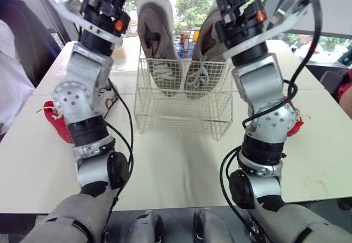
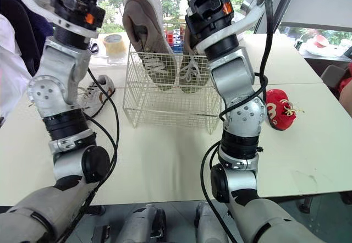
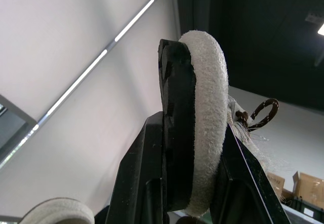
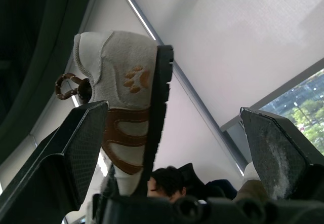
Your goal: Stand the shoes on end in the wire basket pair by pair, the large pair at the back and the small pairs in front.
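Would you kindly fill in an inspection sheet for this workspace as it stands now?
Surface: pale table, bare in front of the basket.
Job's things: two large shoes stand toe-down in the wire basket; a white shoe and red shoes lie on the table outside it.
Clutter: tape roll behind the basket.
Grippers: left gripper shut on a small white shoe; right gripper open and empty.
Cables: black cables loop along both arms.
Surroundings: windows with trees behind; white cloth at the left edge.
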`<control>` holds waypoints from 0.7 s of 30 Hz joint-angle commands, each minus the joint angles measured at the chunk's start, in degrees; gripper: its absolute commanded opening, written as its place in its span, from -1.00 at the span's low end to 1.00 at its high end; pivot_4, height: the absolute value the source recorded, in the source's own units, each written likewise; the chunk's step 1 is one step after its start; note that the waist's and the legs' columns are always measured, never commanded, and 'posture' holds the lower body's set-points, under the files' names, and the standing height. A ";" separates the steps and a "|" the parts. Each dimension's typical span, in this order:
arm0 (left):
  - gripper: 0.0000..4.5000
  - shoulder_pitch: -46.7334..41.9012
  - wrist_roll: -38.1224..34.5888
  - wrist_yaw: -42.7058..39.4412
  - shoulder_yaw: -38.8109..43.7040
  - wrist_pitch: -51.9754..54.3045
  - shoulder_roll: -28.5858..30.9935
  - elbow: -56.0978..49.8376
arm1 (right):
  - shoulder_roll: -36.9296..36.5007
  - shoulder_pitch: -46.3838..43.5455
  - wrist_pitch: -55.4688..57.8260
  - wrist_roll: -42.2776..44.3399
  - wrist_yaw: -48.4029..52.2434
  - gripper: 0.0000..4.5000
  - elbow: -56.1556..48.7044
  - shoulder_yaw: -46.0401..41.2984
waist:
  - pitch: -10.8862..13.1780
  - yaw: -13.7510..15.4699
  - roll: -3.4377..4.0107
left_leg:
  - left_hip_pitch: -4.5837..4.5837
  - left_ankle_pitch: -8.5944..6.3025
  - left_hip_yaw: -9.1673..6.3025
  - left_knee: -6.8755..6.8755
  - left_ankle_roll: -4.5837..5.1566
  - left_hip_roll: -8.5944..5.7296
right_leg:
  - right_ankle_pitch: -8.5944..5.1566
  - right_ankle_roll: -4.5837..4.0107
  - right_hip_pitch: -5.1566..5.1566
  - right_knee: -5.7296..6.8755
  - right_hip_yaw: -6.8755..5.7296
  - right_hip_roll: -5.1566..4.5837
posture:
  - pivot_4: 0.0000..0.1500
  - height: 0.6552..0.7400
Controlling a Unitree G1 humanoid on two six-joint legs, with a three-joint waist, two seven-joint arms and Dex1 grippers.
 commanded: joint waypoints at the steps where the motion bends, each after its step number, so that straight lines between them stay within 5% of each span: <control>1: -0.68 -0.04 -1.80 -0.51 -1.16 -0.27 0.19 -1.58 | -0.29 -1.18 -0.95 0.04 0.69 0.99 -1.31 -0.30 | 0.00 0.14 0.00 | 0.00 0.00 0.00 0.00 0.00 -0.01 | 0.00 0.00 0.01 0.00 0.00 0.00 | 1.00 1.00; 21: -0.68 4.71 -0.85 -1.51 -6.29 -0.24 -1.85 -1.58 | 0.33 -2.25 -1.63 4.94 1.38 0.99 -2.66 -0.62 | 0.00 0.03 0.00 | 0.00 -0.05 0.00 0.00 0.09 -0.01 | 0.00 0.00 0.01 -0.03 0.00 0.00 | 1.00 1.00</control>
